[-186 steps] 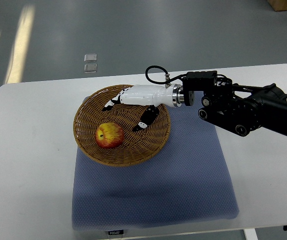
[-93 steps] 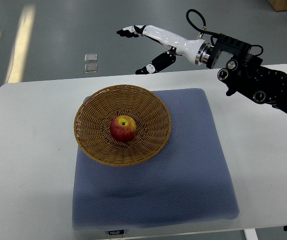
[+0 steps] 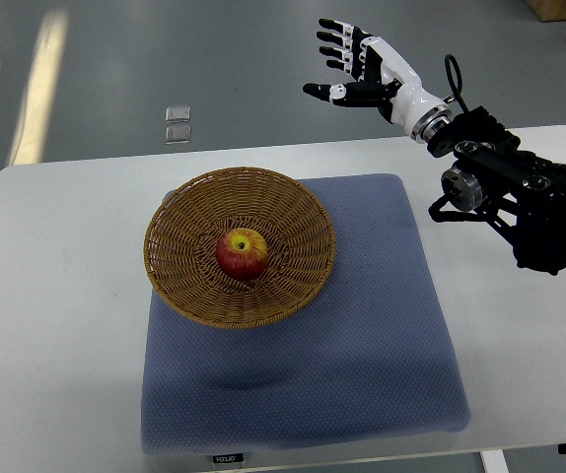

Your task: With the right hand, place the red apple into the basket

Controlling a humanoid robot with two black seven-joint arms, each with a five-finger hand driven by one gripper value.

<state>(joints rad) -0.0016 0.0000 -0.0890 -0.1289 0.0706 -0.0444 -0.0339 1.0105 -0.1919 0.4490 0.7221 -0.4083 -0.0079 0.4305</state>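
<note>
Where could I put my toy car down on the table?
The blue mat is bare in front of and to the right of the basket. The white table left of the mat is free too. The basket holds the apple.

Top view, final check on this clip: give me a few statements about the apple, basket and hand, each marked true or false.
1. The red apple lies inside the basket. True.
2. The right hand grips the apple. False: it is open, raised beyond the table's far edge, holding nothing.
3. The basket sits on the blue mat. True.
4. The left hand rests beside the basket. False: no left hand is in view.
</note>
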